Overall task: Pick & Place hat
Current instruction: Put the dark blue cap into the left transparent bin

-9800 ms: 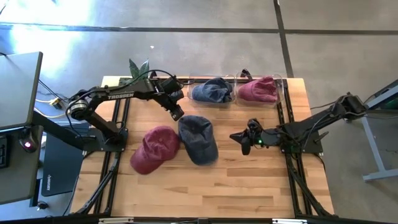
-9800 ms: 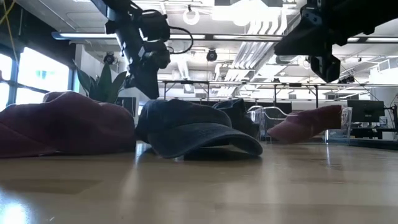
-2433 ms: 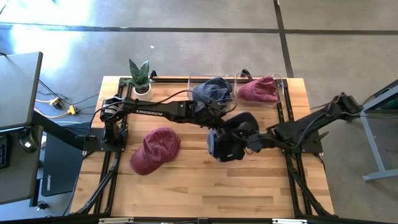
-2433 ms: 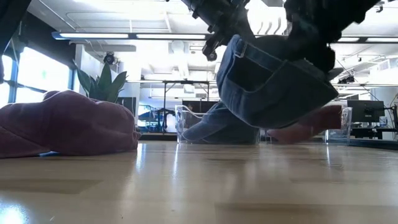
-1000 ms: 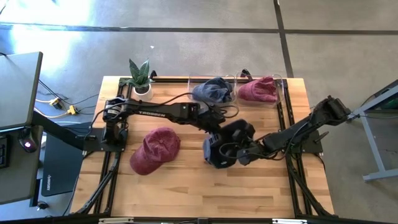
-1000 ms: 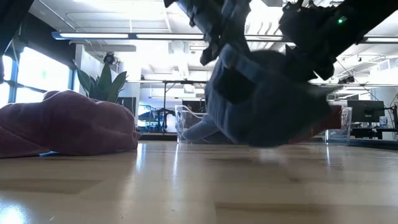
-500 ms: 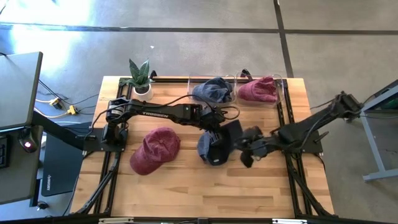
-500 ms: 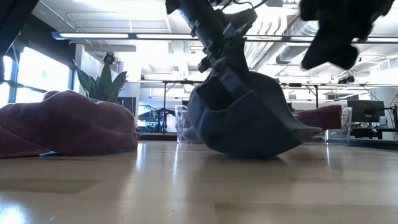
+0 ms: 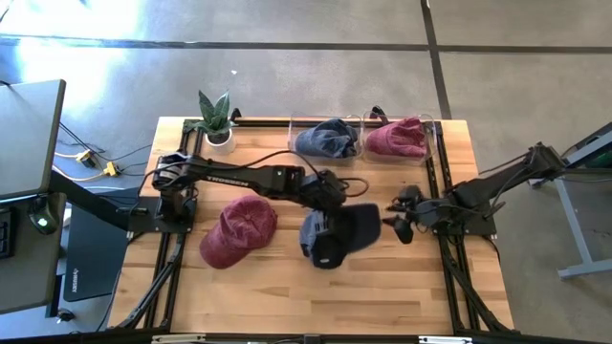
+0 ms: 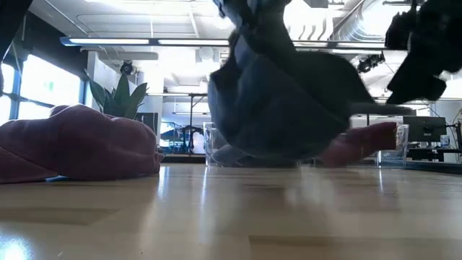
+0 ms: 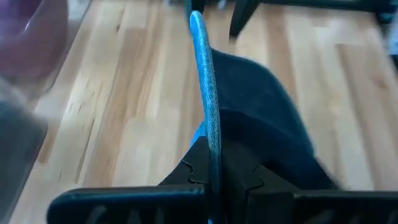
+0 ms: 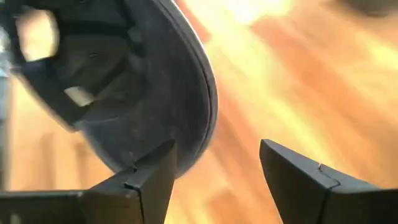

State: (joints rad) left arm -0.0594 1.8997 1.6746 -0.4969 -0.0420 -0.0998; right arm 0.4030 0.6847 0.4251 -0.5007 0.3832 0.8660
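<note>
The blue denim cap (image 9: 337, 235) hangs just above mid-table, its curved brim edge pinched between the pressed-together fingers of the left gripper (image 11: 210, 177). To its right, the right gripper (image 12: 211, 168) hovers apart from it, fingers spread wide. A soft maroon cap (image 9: 239, 227) lies on the pale wood-plank table (image 9: 402, 282). At the back edge, clear bins (image 9: 363, 139) hold two more caps beside a potted plant (image 9: 216, 117). Beyond: a bright workshop with strip lights.
</note>
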